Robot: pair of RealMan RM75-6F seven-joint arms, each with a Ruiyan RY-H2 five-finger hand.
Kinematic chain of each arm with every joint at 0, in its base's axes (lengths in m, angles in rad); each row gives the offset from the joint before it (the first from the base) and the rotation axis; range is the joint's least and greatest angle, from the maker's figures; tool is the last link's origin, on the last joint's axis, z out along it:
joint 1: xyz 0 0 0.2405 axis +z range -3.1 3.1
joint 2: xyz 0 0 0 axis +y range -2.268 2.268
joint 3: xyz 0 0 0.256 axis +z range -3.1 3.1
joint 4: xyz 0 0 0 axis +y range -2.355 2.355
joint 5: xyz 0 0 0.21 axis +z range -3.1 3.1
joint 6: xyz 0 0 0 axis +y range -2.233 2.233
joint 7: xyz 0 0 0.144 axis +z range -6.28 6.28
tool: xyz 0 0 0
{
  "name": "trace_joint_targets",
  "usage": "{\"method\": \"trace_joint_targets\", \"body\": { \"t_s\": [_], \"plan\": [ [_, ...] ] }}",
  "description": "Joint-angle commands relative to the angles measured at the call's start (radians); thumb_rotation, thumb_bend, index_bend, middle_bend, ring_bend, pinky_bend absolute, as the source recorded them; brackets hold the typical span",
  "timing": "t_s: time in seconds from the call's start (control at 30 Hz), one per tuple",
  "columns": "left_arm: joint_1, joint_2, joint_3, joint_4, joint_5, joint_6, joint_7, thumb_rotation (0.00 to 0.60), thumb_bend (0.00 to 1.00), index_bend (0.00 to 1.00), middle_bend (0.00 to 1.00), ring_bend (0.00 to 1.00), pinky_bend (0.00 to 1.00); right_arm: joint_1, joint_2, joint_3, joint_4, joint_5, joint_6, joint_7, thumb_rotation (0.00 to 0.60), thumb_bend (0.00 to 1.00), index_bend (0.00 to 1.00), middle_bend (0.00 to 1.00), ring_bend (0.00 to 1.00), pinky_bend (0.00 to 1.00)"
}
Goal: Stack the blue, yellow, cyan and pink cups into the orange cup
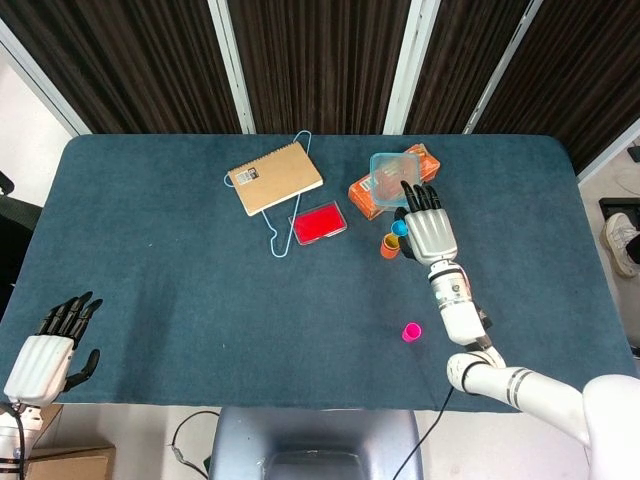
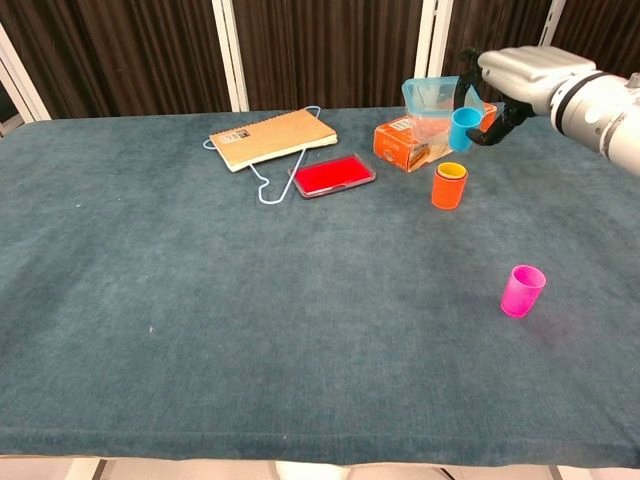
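right hand (image 2: pixel 520 75) grasping cyan cup (image 2: pixel 465 129) above orange cup (image 2: pixel 449 186) | left hand (image 1: pixel 45 355) fingers released, spread | pink cup (image 2: pixel 523 291) apart on tabletop (image 2: pixel 200 300)

The orange cup (image 2: pixel 449 186) is crowded from behind by the orange box (image 2: pixel 405 143) and clear container (image 2: pixel 432 98); its front is unobstructed.
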Motion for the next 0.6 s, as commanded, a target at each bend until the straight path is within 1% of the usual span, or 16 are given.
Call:
{"method": "trace_joint_targets", "body": {
  "t_s": [0.03,0.23,0.37,0.43,0.57,0.6],
  "plan": [
    [-0.001,-0.001,0.001,0.000,-0.001,-0.003,0.001,0.600,0.46,0.00,0.00,0.00,0.11,0.009,-0.017,-0.006,0.026,0.007,-0.016,-0.003,0.600,0.51,0.59,0.03,0.00,0.00],
    [0.001,-0.001,0.002,-0.001,0.001,0.000,0.003,0.600,0.46,0.00,0.00,0.00,0.11,0.013,-0.029,-0.013,0.046,0.010,-0.032,0.010,0.600,0.51,0.58,0.03,0.00,0.00],
    [0.001,-0.001,0.002,0.000,0.000,-0.001,0.000,0.600,0.46,0.00,0.00,0.00,0.11,0.014,-0.033,-0.016,0.050,0.013,-0.040,0.018,0.600,0.51,0.54,0.03,0.00,0.00],
    [0.002,-0.001,0.002,0.000,0.002,0.002,-0.002,0.600,0.46,0.00,0.00,0.00,0.11,0.015,-0.032,-0.021,0.052,0.016,-0.045,0.013,0.600,0.51,0.49,0.03,0.00,0.00],
    [0.003,0.000,0.003,0.000,0.003,0.004,-0.005,0.600,0.46,0.00,0.00,0.00,0.11,0.014,-0.024,-0.026,0.040,0.031,-0.056,-0.003,0.600,0.51,0.31,0.00,0.00,0.00],
    [0.002,0.000,0.001,0.000,0.002,0.003,-0.005,0.600,0.46,0.00,0.00,0.00,0.11,0.013,-0.022,-0.027,0.035,0.032,-0.057,-0.002,0.600,0.51,0.29,0.00,0.00,0.00]
  ]
}}
